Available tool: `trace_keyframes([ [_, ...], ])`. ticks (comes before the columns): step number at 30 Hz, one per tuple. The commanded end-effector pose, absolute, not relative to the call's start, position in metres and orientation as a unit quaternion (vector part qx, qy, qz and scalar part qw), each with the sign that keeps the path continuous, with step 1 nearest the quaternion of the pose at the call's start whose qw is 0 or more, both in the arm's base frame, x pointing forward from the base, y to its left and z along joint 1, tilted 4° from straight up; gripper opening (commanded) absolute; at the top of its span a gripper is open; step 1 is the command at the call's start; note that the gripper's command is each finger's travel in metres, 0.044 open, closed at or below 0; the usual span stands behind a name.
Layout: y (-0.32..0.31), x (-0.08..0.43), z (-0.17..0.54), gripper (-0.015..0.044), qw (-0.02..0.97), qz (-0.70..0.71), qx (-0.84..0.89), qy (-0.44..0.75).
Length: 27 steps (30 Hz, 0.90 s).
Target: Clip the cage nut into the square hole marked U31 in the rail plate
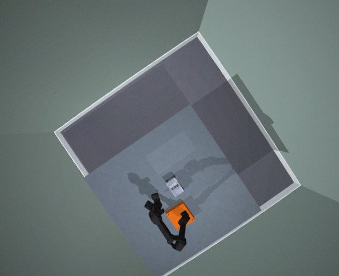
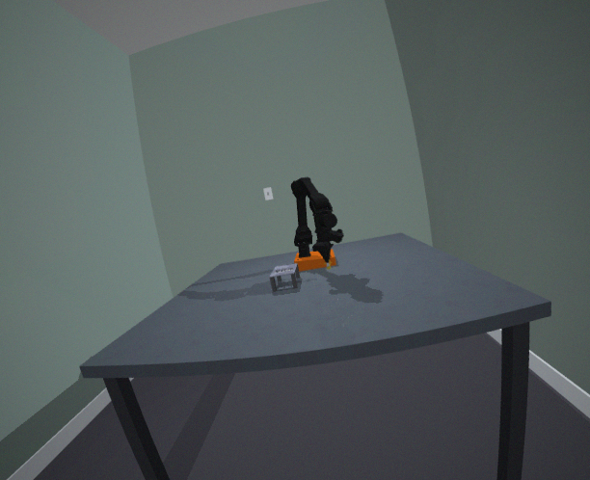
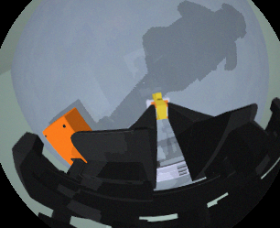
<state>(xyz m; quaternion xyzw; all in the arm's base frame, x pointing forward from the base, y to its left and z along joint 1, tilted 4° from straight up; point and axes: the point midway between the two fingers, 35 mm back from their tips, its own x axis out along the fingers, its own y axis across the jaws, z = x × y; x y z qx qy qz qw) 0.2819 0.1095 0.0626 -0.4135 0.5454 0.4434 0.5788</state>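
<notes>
On the tabletop (image 1: 212,177) (image 2: 402,308) (image 3: 80,44), the rail plate (image 1: 178,192) (image 2: 277,272) (image 3: 167,172) is standing right and slightly up from the hand (image 1: 159,198) (image 2: 328,261) (image 3: 162,114) in top view, well apart; nearly closed fingers are gripping the yellow cage nut (image 2: 328,266) (image 3: 160,109) at their tips.

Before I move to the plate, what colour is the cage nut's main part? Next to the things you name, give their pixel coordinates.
Yellow; the cage nut (image 2: 328,265) (image 3: 160,110) shows best in the wrist view.

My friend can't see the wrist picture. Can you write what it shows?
The black robot hand pinches a small yellow piece between its fingertips, with the blue-gray table beyond. An orange block is at the left, and a big shadow falls on the table at the upper right.
</notes>
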Motion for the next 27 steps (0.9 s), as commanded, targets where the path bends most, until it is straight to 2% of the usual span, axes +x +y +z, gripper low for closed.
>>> trace_keyframes([
  [1, 0.108, 0.282, 0.087, 0.0036, 0.584, 0.444, -0.414, 0.539],
  [18, 0.103, 0.282, 0.131, 0.0036, 0.586, 0.442, -0.412, 0.541],
  [27, 0.06, 0.292, 0.128, 0.0036, 0.645, 0.343, -0.311, 0.607],
])
